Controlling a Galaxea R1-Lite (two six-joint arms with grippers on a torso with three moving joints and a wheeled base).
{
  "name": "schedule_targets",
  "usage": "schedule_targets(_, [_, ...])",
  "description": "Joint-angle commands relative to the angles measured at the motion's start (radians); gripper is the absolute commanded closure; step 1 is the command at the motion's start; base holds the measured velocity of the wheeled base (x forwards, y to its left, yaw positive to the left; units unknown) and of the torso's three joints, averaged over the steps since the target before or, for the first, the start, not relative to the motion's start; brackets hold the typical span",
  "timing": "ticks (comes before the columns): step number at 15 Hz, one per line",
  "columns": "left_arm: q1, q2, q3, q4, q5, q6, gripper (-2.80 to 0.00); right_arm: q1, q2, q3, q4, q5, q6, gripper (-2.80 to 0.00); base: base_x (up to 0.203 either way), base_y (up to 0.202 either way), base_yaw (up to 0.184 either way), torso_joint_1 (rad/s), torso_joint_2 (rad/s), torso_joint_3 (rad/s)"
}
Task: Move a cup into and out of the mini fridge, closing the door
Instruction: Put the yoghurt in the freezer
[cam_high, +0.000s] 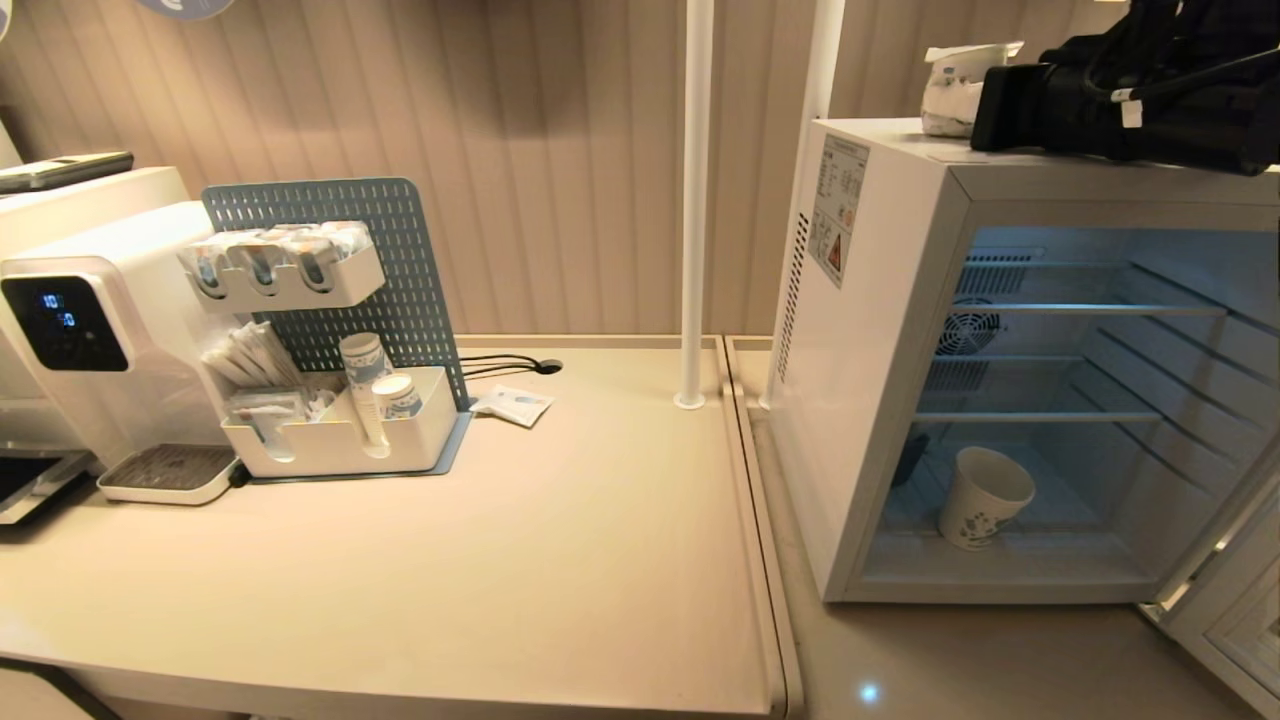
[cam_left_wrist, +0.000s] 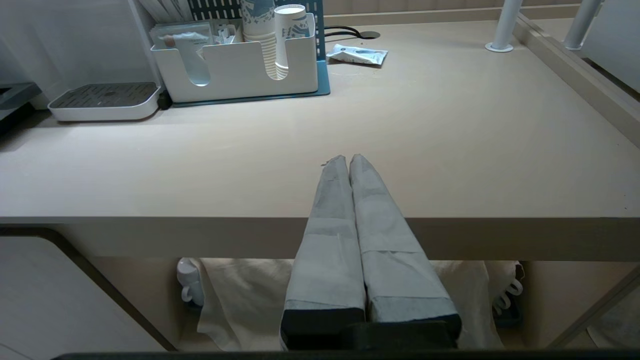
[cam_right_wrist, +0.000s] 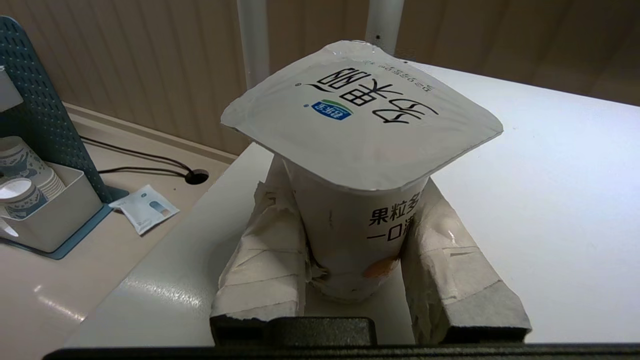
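1. Right gripper is on top of the mini fridge; I see its padded fingers clamped on both sides of a foil-lidded tub standing upright there.
2. Left gripper hangs at the near edge of the table, its jaws pressed together and holding nothing.
3. I see the cup, white with a bluish print, upright on the fridge floor below the wire shelves.
4. At the right edge, the door stands swung open.
5. On the table, well to the left, are a water dispenser, stacked paper cups in a white organiser, and a sachet.
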Motion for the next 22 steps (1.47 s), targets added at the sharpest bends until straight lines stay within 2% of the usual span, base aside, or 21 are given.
schedule_targets(1, [0.0, 0.0, 0.0, 0.0, -0.001, 0.001, 0.0, 0.001, -0.045, 0.024, 0.018, 0.001, -0.004, 0.0, 0.0, 0.0, 0.0, 0.0, 0.0, 0.0])
schedule_targets(10, [0.0, 0.0, 0.0, 0.0, -0.001, 0.001, 0.0, 0.001, -0.145, 0.098, 0.019, -0.018, -0.009, 0.0, 0.0, 0.0, 0.0, 0.0, 0.0, 0.0])
schedule_targets(14, [0.0, 0.0, 0.0, 0.0, -0.001, 0.001, 0.0, -0.005, -0.299, 0.238, 0.063, -0.033, -0.021, 0.0, 0.0, 0.0, 0.0, 0.0, 0.0, 0.0])
schedule_targets(18, [0.0, 0.0, 0.0, 0.0, -0.001, 0.001, 0.0, -0.012, -0.444, 0.371, 0.118, -0.114, -0.046, 0.0, 0.0, 0.0, 0.0, 0.0, 0.0, 0.0])
schedule_targets(22, [0.0, 0.0, 0.0, 0.0, -0.001, 0.001, 0.0, -0.011, -0.525, 0.403, 0.116, -0.123, -0.049, 0.0, 0.0, 0.0, 0.0, 0.0, 0.0, 0.0])
